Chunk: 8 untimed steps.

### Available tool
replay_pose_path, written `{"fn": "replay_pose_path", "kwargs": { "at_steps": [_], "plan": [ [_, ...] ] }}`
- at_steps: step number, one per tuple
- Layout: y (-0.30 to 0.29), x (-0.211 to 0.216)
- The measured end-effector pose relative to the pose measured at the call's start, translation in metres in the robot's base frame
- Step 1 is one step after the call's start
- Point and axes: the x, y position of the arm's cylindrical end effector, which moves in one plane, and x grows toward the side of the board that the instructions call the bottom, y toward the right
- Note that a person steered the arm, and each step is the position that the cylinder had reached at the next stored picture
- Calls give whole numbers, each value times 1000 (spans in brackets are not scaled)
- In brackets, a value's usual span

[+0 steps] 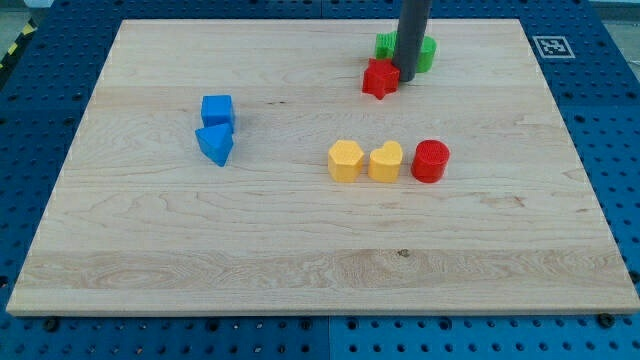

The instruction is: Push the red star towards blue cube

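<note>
The red star lies near the view's top, right of centre. The blue cube sits at the view's left, well apart from the star. The dark rod comes down from the view's top, and my tip rests against the star's right side. A green block lies right behind the rod, partly hidden by it; its shape is unclear.
A blue triangular block touches the blue cube from below. A yellow hexagon, a yellow heart and a red cylinder stand in a row at centre-right. The wooden board lies on a blue pegboard.
</note>
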Motion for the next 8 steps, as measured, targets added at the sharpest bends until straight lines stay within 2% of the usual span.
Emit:
{"fn": "replay_pose_path", "kwargs": {
  "at_steps": [2, 4, 6, 8],
  "plan": [
    [-12, 5],
    [-66, 7],
    [-114, 38],
    [-117, 51]
  ]
}}
